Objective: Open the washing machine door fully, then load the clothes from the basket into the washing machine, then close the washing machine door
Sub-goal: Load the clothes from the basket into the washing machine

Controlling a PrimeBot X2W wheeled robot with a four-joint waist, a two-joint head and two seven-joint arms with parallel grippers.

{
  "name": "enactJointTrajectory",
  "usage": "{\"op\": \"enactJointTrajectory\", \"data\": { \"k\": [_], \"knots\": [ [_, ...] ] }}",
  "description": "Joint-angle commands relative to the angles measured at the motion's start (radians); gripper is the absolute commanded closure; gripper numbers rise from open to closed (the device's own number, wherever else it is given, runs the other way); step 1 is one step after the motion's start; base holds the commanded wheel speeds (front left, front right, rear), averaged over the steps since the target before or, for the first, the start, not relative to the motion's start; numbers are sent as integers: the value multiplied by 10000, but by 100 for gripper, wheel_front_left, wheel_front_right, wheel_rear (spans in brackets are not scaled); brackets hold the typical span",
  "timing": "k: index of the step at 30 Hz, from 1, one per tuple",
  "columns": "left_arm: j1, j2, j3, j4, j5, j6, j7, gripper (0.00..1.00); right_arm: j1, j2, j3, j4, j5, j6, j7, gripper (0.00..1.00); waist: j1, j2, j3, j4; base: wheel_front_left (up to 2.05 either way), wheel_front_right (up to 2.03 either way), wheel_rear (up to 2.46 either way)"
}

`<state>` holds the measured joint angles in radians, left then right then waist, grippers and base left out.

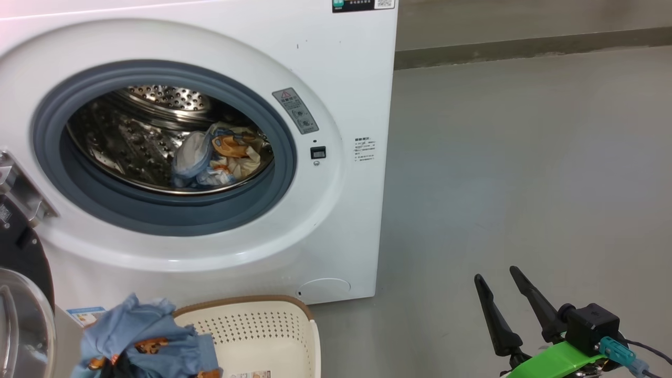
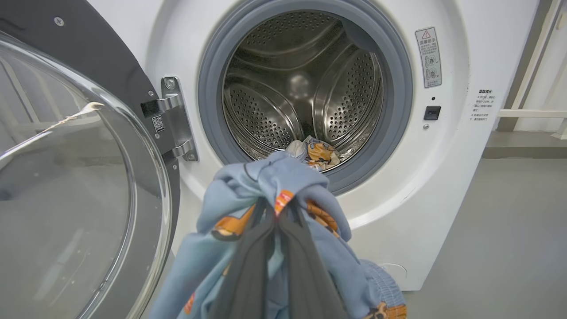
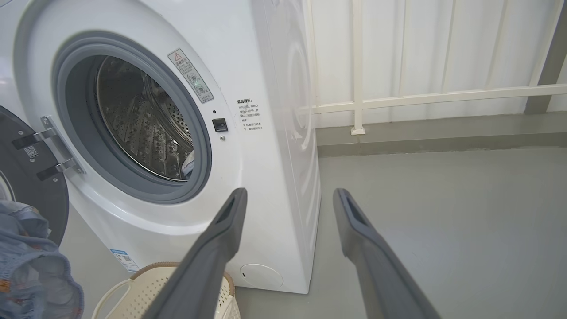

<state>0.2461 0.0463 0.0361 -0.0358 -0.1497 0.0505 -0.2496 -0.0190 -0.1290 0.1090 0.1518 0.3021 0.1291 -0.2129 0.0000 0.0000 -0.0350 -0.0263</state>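
My left gripper (image 2: 278, 204) was clamped on a gathered fold of the blue clothes (image 2: 248, 177), with the fabric draped over both fingers at the lower middle of the left wrist view. I judged the cloth light, soft and floppy, apt to trail and snag, so a pinch on a bunched fold suited it. In the head view it hung at the lower left, over the basket (image 1: 262, 325) edge and below the drum (image 2: 301, 84) mouth, where another garment (image 1: 220, 155) lay. The washing machine door (image 2: 66, 177) stood open at the left. My right gripper (image 1: 496, 274) sat at the lower right, fingers apart, holding nothing
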Motion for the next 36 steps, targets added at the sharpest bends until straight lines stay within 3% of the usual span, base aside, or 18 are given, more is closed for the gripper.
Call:
{"op": "enactJointTrajectory", "data": {
  "k": [1, 11, 24, 36],
  "knots": [
    [-147, 42, 233, -366, 32, 163, -122, 100, -51, -18, 181, -289, -83, 16, -75, 0, 0, 0, 22, 21, 0, 0, 0],
    [128, 40, -37, -551, 20, 391, -122, 100, -29, 18, 171, -276, -91, 16, -89, 0, 0, 0, 86, 67, 0, 0, 0],
    [-52, 40, 223, -280, -49, 75, -122, 100, 4, 54, 170, -291, -70, 16, -114, 0, 0, 0, 222, 98, 0, 0, 0],
    [-1898, 40, 377, -339, -26, -83, -122, 100, -267, 46, 183, -534, -129, 16, -31, 0, 0, 0, 1665, 86, 0, 0, 0]
  ]
}}
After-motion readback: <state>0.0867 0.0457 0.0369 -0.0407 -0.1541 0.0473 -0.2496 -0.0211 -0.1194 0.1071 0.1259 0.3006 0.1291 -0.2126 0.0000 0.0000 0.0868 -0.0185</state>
